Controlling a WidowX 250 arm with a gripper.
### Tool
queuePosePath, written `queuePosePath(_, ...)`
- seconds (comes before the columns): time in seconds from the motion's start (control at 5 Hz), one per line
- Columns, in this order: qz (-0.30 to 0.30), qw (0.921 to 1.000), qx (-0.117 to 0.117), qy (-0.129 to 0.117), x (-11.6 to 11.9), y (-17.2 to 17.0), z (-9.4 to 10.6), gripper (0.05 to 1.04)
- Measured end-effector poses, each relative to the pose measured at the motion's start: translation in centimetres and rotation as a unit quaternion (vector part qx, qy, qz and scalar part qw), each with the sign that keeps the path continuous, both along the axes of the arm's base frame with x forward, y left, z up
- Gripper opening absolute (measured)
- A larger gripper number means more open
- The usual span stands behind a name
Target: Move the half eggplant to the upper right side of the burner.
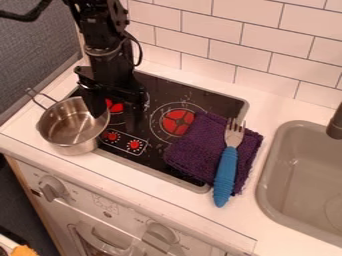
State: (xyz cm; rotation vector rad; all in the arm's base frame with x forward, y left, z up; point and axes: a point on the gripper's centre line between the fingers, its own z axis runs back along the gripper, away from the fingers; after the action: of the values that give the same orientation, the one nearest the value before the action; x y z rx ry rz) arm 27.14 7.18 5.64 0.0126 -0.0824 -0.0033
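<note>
The gripper [115,111], its 2 fingers apart, hangs over the stove [225,102] beside the pot [63,139]; where is the half eggplant, I cannot tell. The stove has pale markings [124,142], the wall [225,52] white tiles [250,37].

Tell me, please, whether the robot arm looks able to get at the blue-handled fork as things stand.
Probably yes, if reach allows: the fork lies uncovered on top of the purple cloth, and nothing stands between it and the gripper.
</note>
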Motion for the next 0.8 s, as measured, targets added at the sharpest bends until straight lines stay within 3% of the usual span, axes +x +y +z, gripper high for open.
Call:
queuePosePath(0.2, 0.002, 0.9999, -0.003, 0.012, -0.1, 0.0, -0.7, 1.001)
queuePosePath(0.8, 0.105, 0.9937, -0.031, -0.027, 6.9, 5.9, 0.8, 1.001)
